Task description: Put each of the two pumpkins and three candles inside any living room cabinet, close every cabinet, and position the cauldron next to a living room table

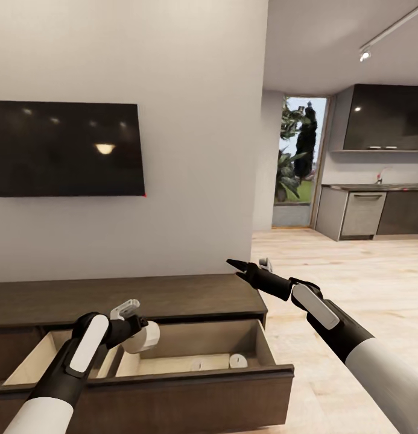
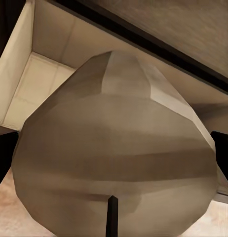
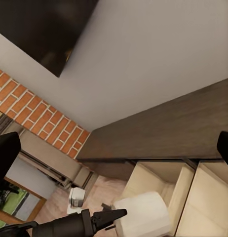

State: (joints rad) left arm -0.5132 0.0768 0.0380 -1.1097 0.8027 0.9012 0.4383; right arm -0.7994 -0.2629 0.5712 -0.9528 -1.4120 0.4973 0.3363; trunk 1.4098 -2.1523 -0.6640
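Head view: the left pincer is hovering over the open right-hand drawer of the long, low dark-brown wooden cabinet, pinching a short stubby beige-tan candle that looks pale here. Two more pale stubby candles are sitting on the drawer's light wood floor near its front right corner. The right pincer is hanging above the cabinet's right end, its dark fingers spread and holding nothing. A black wall-mounted television is hanging above.

Left wrist view: the candle is looming very close, with the drawer's pale interior beyond it.

Right wrist view: the camera is looking down on the cabinet top, the open pale compartments and the held candle at the left pincer; a red brick wall is showing further off.

The candle is probably light, rigid and smooth-sided, so gripping across its round flank seems best; it could roll if set down tilted.
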